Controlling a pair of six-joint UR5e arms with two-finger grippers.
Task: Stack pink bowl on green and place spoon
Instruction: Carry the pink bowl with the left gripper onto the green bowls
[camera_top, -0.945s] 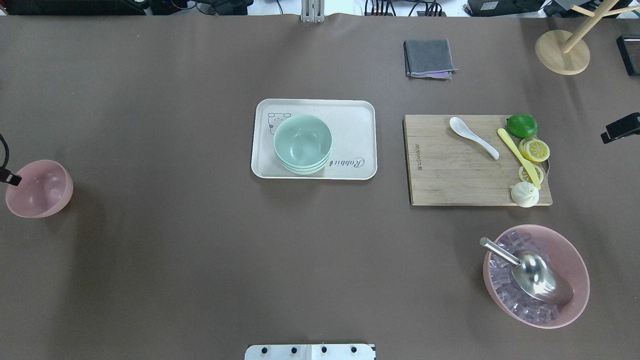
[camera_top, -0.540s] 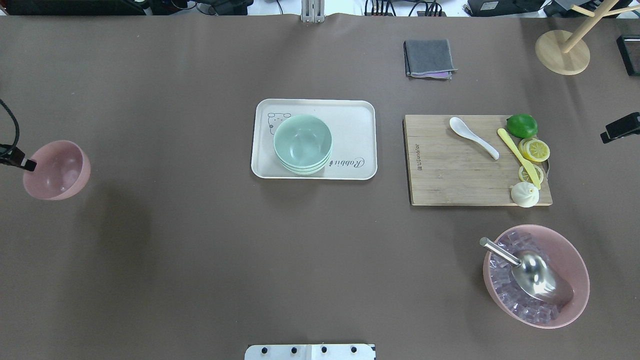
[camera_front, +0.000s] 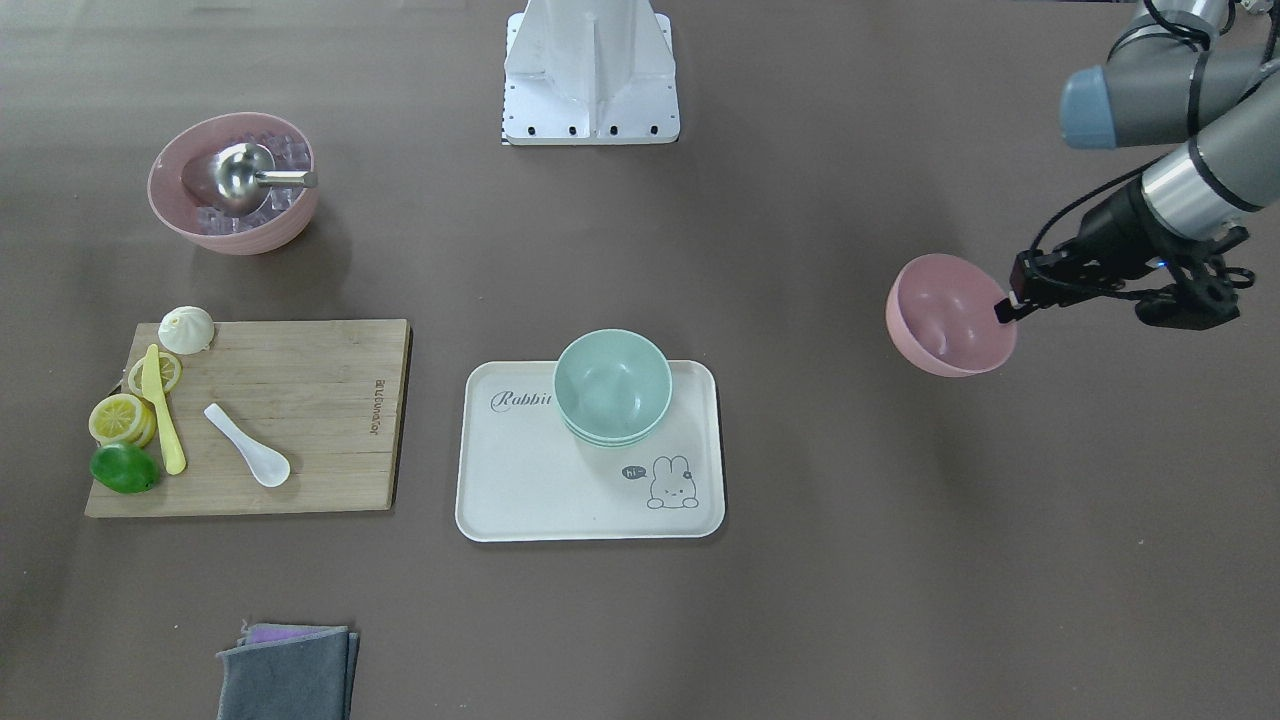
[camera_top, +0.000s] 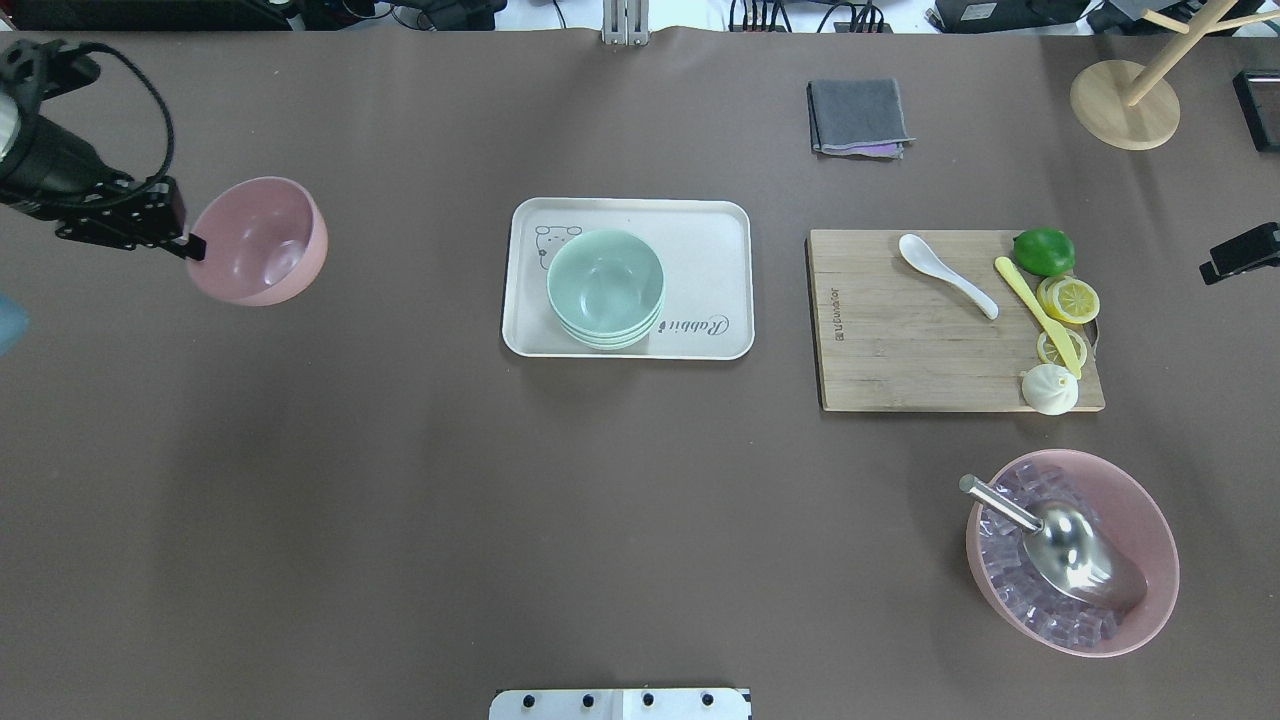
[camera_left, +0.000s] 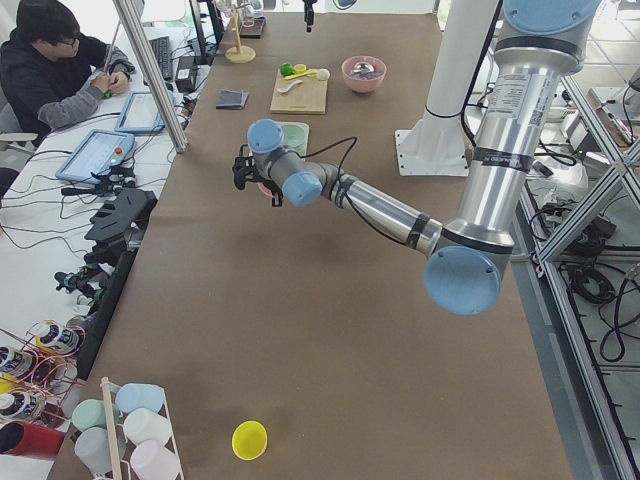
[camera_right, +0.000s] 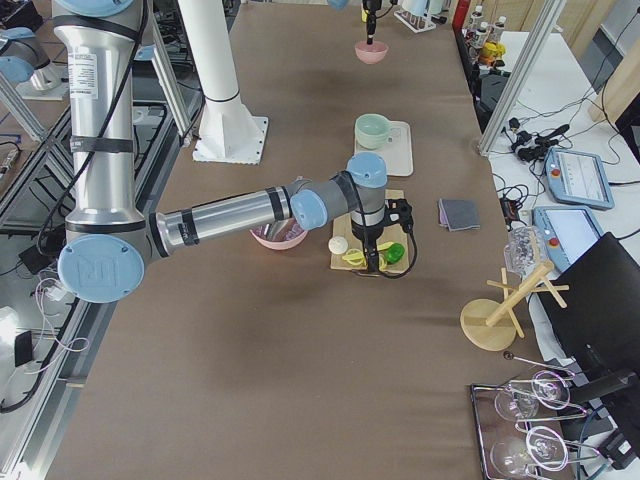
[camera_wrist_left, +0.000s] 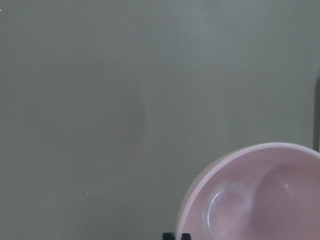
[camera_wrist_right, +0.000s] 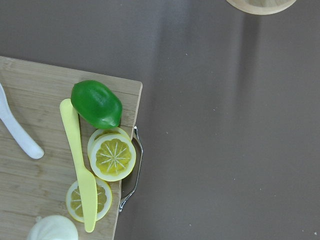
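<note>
Worktop (camera_top: 400, 500): brown, carries everything; bearings are read from the overhead view.
Board (camera_top: 900, 370): at three o'clock of the tray, holds the spoon.
Tray (camera_top: 720, 230): central, the stacking spot.
Green bowls (camera_top: 606, 288): nested on the tray, mouths up, ready to receive.
Pink bowl (camera_top: 262, 240): at nine o'clock of the green bowls, well apart, raised and tilted, hanging by its rim.
Left gripper (camera_top: 193, 246): clenched on the bowl's nine o'clock rim, leaving its base free for nesting.
Spoon (camera_top: 945, 272): lies on the board, scoop toward ten o'clock, untouched.
Right gripper (camera_top: 1240, 253): beyond the board's three o'clock edge; I cannot tell its state.
</note>
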